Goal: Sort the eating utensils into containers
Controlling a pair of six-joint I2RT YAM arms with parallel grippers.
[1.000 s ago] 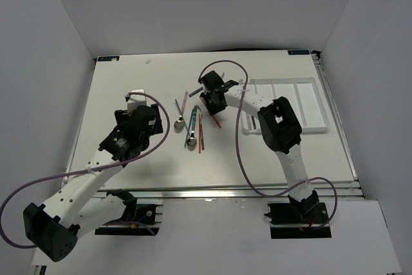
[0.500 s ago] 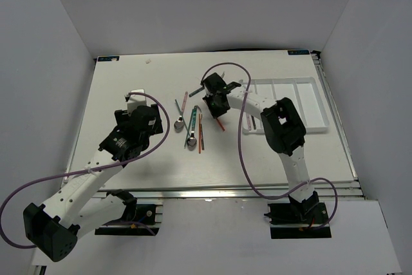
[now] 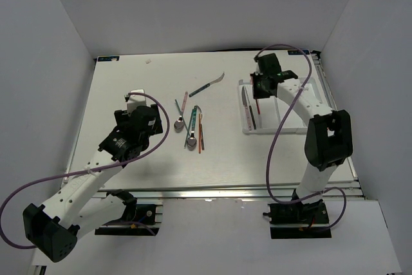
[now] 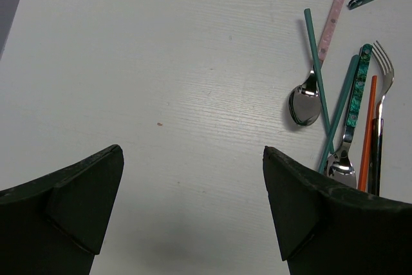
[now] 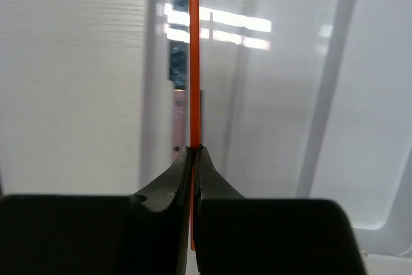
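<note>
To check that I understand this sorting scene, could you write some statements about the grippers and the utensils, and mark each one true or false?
1. The right gripper is shut on an orange chopstick. True.
2. The left gripper holds a spoon. False: it is open and empty.
3. The right gripper is over the white tray. True.
4. All utensils are already in the tray. False: several lie on the table, such as the pink-handled spoon.
5. The tray is empty. False: a knife lies in it.
</note>
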